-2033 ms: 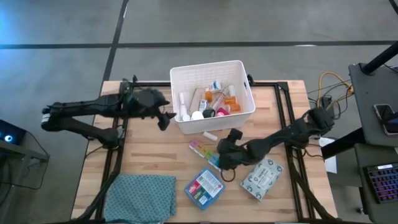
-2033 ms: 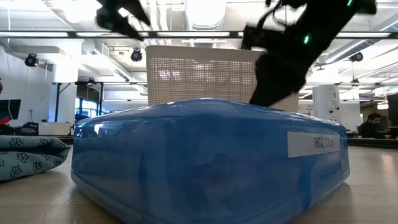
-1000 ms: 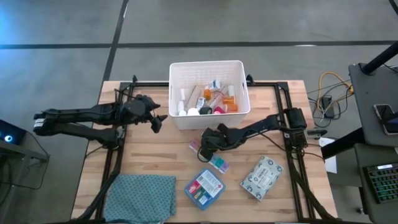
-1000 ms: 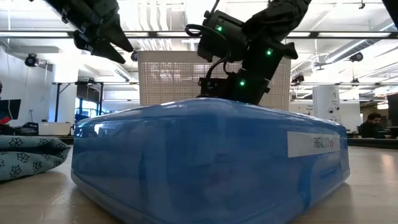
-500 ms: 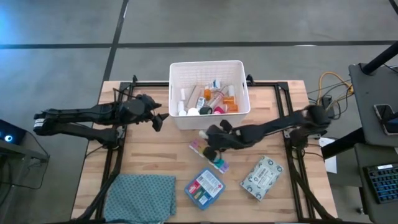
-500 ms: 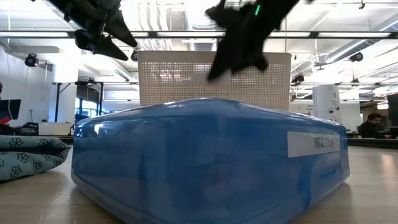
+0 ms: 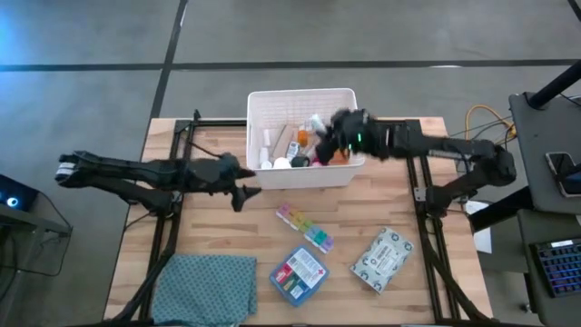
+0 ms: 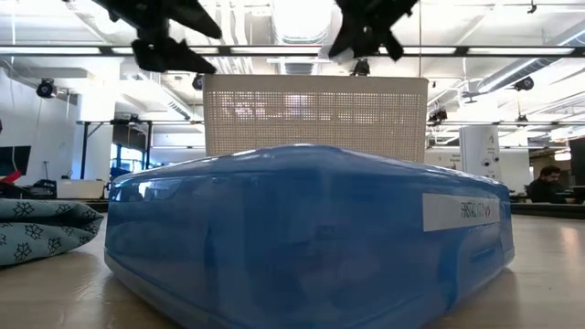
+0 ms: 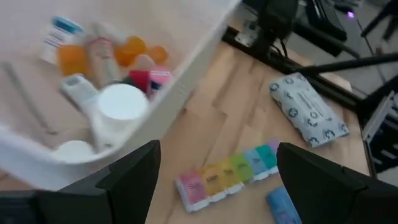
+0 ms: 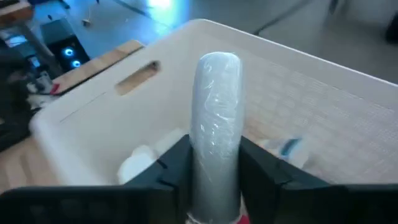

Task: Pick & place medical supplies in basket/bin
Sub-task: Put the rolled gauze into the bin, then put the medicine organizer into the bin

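Note:
The white slotted bin (image 7: 349, 174) stands at the table's far middle with several bottles and containers inside. My right gripper (image 7: 325, 127) hangs over its inside, shut on a white tube (image 10: 215, 112) wrapped in clear film. My left gripper (image 7: 242, 193) stands open above the table, just in front of the bin's near left corner, with nothing between its fingers. On the table in front of the bin lie the multicoloured pill organiser (image 7: 305, 226), the blue first-aid box (image 7: 298, 273) and the grey-green wipes pack (image 7: 381, 260). My right gripper pinches the tube's lower part (image 10: 214, 163) between its two fingers, one on each side. The tube runs along the fingers, and its rounded free end (image 10: 218, 62) sticks out well past them. It is lifted clear, above the bin's inside.
A teal patterned folded cloth (image 7: 209, 289) lies at the near left corner. Black frame rails (image 7: 172, 209) run along the table's left and right sides. In the low view the blue first-aid box (image 8: 302, 238) fills the foreground and hides the table behind it.
My right gripper has risen from the table in front of the bin, taking the white tube up with it, and has gone toward the far edge until it hangs over the bin. My left gripper has shifted toward the table's near edge, still open.

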Controlling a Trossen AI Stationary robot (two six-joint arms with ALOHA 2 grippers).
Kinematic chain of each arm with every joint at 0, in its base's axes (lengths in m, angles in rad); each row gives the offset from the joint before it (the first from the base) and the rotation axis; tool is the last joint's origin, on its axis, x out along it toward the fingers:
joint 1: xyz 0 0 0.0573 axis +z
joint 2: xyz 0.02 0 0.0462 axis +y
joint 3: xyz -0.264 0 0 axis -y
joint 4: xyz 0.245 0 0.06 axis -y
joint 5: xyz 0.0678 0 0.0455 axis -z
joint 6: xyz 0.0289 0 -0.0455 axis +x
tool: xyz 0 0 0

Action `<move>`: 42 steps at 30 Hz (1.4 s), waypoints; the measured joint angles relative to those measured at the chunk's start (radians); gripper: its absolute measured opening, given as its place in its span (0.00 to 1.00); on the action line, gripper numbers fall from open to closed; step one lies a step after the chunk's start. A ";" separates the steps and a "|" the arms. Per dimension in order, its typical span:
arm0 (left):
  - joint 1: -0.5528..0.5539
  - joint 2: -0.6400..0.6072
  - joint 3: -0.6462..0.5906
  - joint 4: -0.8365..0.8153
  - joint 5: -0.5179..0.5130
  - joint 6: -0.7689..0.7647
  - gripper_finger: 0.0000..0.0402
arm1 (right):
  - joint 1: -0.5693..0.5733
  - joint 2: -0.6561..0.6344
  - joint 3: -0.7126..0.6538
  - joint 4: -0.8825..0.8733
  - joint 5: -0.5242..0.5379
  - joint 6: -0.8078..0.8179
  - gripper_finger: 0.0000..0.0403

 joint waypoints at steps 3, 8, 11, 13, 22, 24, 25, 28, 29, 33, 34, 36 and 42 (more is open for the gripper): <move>-0.026 0.082 0.000 0.062 0.038 0.027 0.74 | -0.112 0.020 0.024 -0.033 -0.127 -0.002 0.39; -0.082 0.219 0.000 0.148 0.097 0.253 0.74 | -0.165 0.022 0.045 -0.059 -0.210 -0.017 0.61; -0.100 0.293 0.000 0.164 0.103 0.403 0.74 | -0.153 0.012 0.064 -0.083 -0.210 -0.060 0.70; -0.100 0.342 0.000 0.168 0.101 0.476 0.74 | -0.134 0.003 0.085 -0.109 -0.209 -0.089 0.74; -0.100 0.575 0.055 0.268 0.149 0.748 0.74 | -0.020 -0.063 0.122 -0.250 -0.164 -0.060 0.79; -0.098 0.625 0.101 0.257 0.150 0.804 0.74 | 0.012 -0.079 0.117 -0.276 -0.122 -0.058 0.79; -0.095 0.656 0.130 0.235 0.150 0.828 0.74 | 0.026 -0.085 0.116 -0.290 -0.102 -0.052 0.79; -0.076 0.745 0.238 0.105 0.154 0.848 0.74 | 0.068 -0.090 0.114 -0.321 -0.045 -0.033 0.79; -0.070 0.770 0.280 0.043 0.154 0.849 0.74 | 0.081 -0.090 0.114 -0.326 -0.027 -0.026 0.79; -0.060 0.881 0.420 -0.151 0.154 0.903 0.74 | 0.116 -0.092 0.113 -0.339 0.010 -0.004 0.79; -0.058 0.904 0.445 -0.171 0.155 0.922 0.74 | 0.122 -0.092 0.112 -0.339 0.014 -0.003 0.79; -0.053 0.945 0.483 -0.201 0.155 0.950 0.74 | 0.132 -0.092 0.108 -0.341 0.028 0.005 0.79; -0.038 0.973 0.534 -0.223 0.153 0.970 0.74 | 0.149 -0.092 0.105 -0.342 0.038 0.036 0.78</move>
